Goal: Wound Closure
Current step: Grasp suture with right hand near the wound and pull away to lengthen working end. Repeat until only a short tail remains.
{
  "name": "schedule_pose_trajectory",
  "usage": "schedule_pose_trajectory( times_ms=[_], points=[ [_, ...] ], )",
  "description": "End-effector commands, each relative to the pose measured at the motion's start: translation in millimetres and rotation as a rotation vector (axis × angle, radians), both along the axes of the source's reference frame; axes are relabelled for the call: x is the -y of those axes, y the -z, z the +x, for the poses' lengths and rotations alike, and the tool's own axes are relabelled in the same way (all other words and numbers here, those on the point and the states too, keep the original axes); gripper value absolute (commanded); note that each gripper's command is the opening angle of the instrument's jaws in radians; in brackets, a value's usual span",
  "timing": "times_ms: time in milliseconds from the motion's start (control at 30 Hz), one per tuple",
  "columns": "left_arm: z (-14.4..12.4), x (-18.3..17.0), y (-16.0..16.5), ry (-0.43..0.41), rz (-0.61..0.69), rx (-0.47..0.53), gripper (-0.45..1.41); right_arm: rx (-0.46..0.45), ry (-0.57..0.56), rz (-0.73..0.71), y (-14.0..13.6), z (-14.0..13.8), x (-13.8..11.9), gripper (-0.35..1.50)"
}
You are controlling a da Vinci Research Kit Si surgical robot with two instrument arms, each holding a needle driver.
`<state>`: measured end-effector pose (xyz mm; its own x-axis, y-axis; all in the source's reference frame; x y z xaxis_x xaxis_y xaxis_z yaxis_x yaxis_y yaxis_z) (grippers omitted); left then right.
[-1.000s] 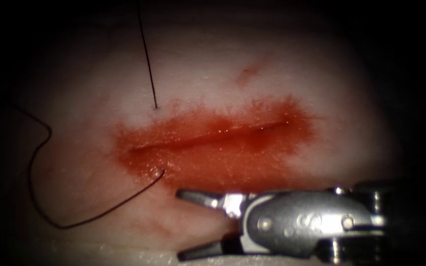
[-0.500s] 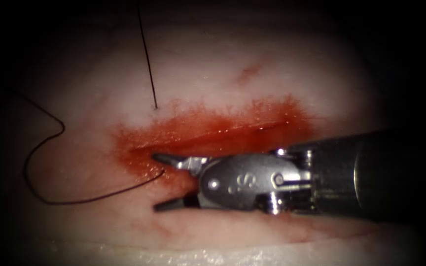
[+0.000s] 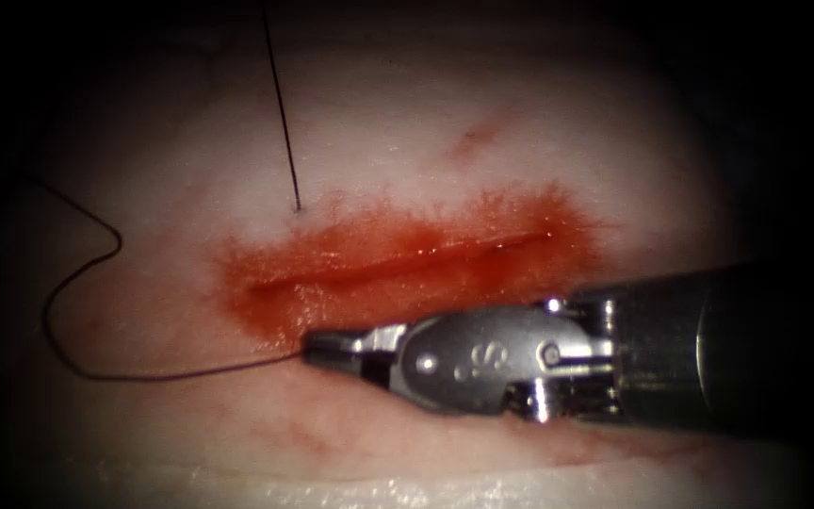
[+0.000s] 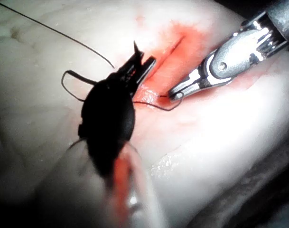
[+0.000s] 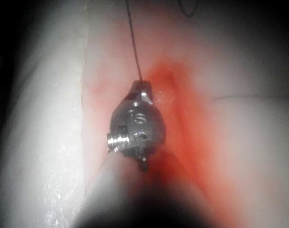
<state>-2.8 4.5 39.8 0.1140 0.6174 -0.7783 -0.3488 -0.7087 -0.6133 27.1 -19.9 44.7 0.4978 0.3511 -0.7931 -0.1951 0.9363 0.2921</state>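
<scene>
Tissue [image 3: 407, 123] wet and red | cut [image 3: 398, 262] gaping, one thread [image 3: 171, 375] pass only | right tool [image 3: 317, 347] clamped on thread | left tool [image 4: 137, 66] slightly parted, holding the needle

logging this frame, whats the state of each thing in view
right tool: jaws shut on the thread where it leaves the tissue
left tool: holds the needle, jaws slightly apart
thread: looped on the tissue left of the cut
cut: open, ringed by red fluid
</scene>
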Motion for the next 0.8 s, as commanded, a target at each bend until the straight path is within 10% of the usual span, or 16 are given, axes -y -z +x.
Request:
schedule_pose_trajectory(
  times_ms=[33,567,700,733,767,800],
  points=[
    [-0.7,0.1,-0.6,0.0,-0.002,0.003,-0.45,-0.005,0.007,0.004,0.6,0.2,1.1,-0.35],
    [-2.1,-1.0,-3.1,-0.003,0.004,0.008,-0.45,-0.022,0.07,0.049,17.6,0.5,13.5,-0.35],
    [-2.0,-1.1,-3.2,-0.004,0.004,0.009,-0.45,-0.043,0.081,0.054,18.3,1.0,14.1,-0.35],
    [-2.0,-1.1,-3.2,-0.005,0.004,0.009,-0.45,-0.051,0.123,-0.03,17.7,1.1,13.1,0.61],
    [-2.0,-1.1,-3.2,-0.005,0.004,0.009,-0.45,-0.051,0.123,-0.03,17.7,1.1,13.1,0.61],
    [-2.0,-1.2,-3.3,-0.005,0.004,0.009,-0.45,-0.052,0.13,-0.049,17.2,1.0,12.4,1.03]
  ],
)
